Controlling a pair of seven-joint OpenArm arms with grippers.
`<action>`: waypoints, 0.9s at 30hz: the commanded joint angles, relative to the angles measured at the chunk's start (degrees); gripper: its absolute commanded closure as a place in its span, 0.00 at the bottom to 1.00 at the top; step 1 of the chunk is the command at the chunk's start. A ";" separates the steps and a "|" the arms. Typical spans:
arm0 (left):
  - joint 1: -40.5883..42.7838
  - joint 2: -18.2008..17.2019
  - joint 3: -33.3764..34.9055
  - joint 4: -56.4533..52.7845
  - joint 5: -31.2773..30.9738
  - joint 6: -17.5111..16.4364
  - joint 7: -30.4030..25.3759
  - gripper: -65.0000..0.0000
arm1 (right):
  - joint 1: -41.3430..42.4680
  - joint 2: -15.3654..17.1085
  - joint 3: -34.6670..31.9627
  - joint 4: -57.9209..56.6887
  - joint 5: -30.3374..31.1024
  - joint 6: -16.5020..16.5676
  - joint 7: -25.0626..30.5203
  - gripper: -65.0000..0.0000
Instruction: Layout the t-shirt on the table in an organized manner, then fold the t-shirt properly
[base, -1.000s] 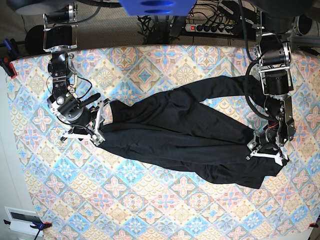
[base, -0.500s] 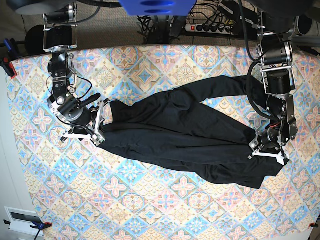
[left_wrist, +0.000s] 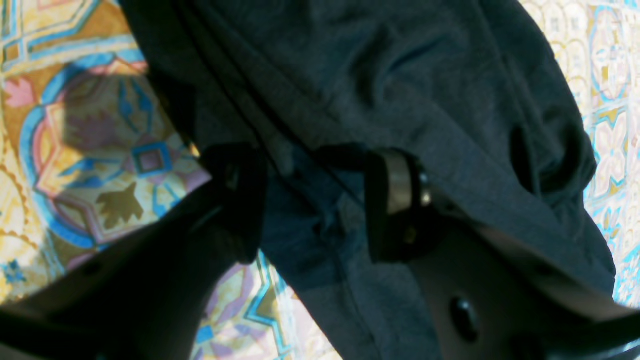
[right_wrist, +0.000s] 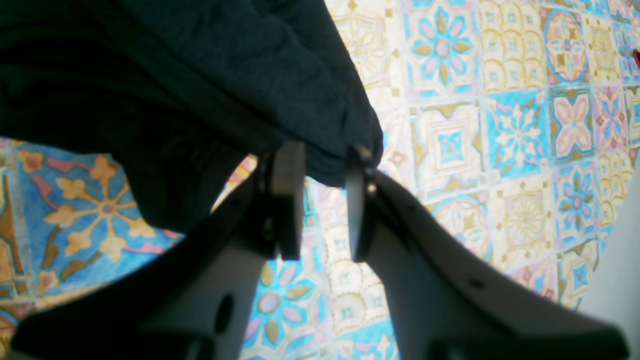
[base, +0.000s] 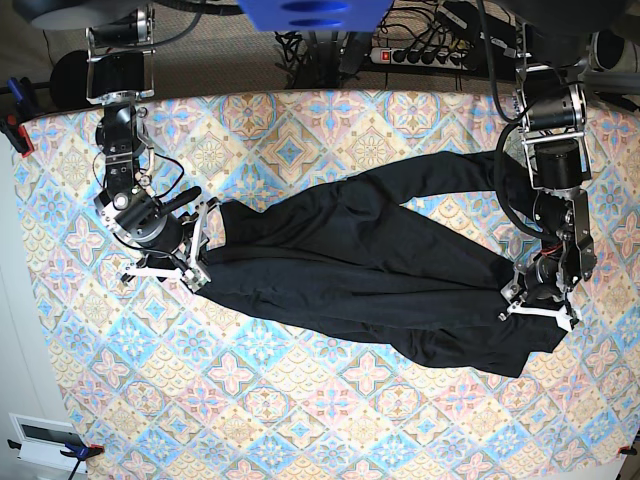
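Since a second ago almost nothing has shifted: the arm on the base view's right has crept slightly to the right along the cloth, and the other arm sits as it did.

Left wrist view: the left gripper (left_wrist: 315, 200) stands with its jaws part open, straddling a ridge of the large plain black soft-fabric t-shirt (left_wrist: 400, 90). Folds of dark cloth lie between the two fingers, but the jaws are not pinched together, so whether anything is truly held cannot be told. This stance looks chosen to gather a thick bunch of hem or sleeve in one bite. The desk covered in tile-patterned cloth of blue, pink, cream and yellow (left_wrist: 90, 150) shows to the left of the fabric.

Right wrist view: the right gripper (right_wrist: 325, 200) has its jaws at a middling, narrow gap, with the rounded edge of the t-shirt (right_wrist: 200, 75) resting just at the fingertips; bare desk (right_wrist: 500, 150) shows through the gap lower down. A firm hold is not evident.

Base view: the t-shirt (base: 370, 270) lies rumpled in a long diagonal band across the middle of the desk (base: 300, 420), with the right gripper (base: 195, 245) at its left end and the left gripper (base: 537, 300) at its right end. Working from opposite ends probably serves to pull the garment flat, so laying out seems unfinished and folding not yet begun.
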 joint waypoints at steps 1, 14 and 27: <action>-1.04 -1.02 -0.23 0.85 -0.09 -0.29 -1.02 0.56 | 1.04 0.57 0.42 1.04 0.43 -0.24 1.09 0.79; 0.63 -0.93 -0.14 -1.61 -0.17 -0.20 -4.45 0.55 | 1.04 0.57 0.50 1.12 0.43 -0.24 1.09 0.79; -0.07 0.30 -0.05 -5.92 -0.26 -0.20 -6.64 0.55 | 1.04 0.57 0.50 1.21 0.43 -0.24 1.09 0.79</action>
